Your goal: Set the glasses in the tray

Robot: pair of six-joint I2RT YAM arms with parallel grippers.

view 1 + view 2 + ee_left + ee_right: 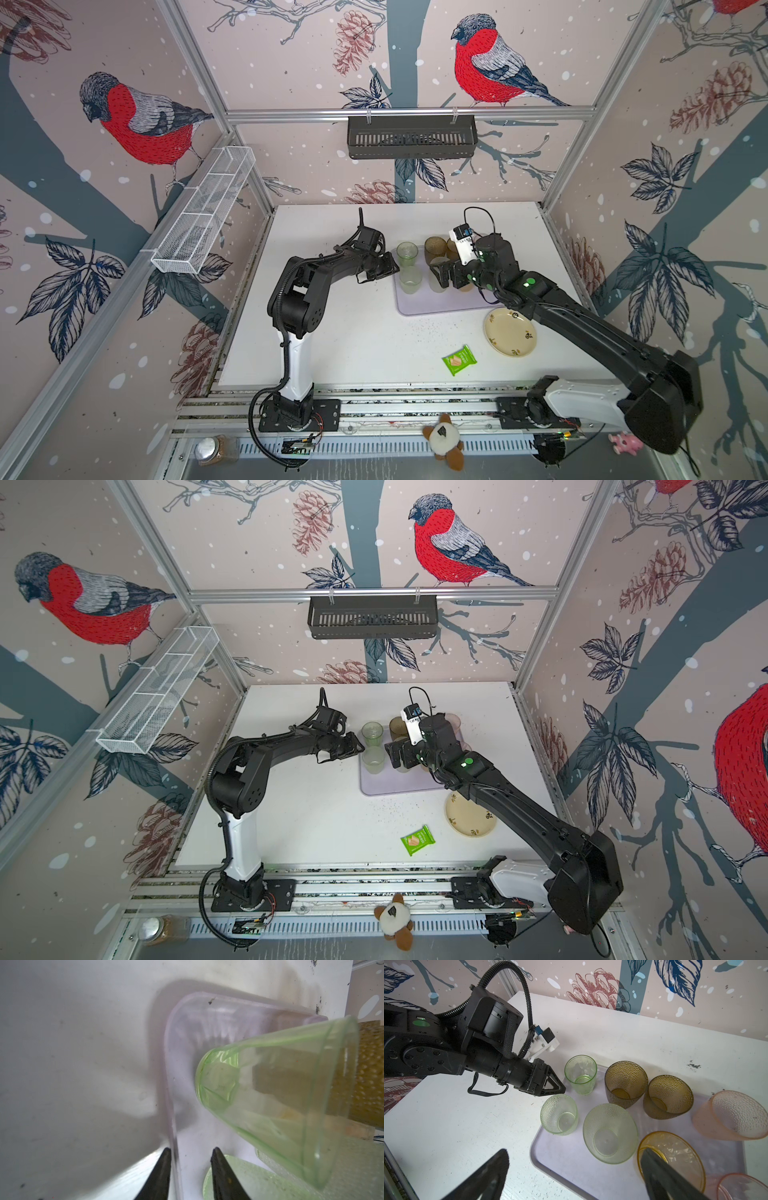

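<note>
i am watching all eight glasses sitting in the tray [566, 1159], which is lying on the far right part of the table [353, 332]. the left gripper [560, 1089] is hanging at the tray's left edge. its fingers are standing a narrow gap apart and holding nothing. in the left wrist view the tray's rim is running between the two fingertips [165, 1161], and i cannot tell whether they are touching it. the dimpled green glass [559, 1113] is standing just beside those tips, and the smooth green glass [580, 1074] is standing a little farther back. both are upright and free.

the right gripper [575, 1150] is hovering over the tray's near side with its jaws spread wide and gripping nothing. the frosted pale glass [610, 1133] is sitting under the gap between its fingers. one finger is reaching over the mouth of the amber-yellow glass [675, 1153], and i cannot tell whether it is dipping inside. the two brown glasses [626, 1083] are standing side by side behind that, touching or nearly so. one pink glass [733, 1114] is standing to their right, and the other pink glass [741, 1188] is showing only in part. in both top views the right arm [582, 320] is covering most of these glasses.
</note>
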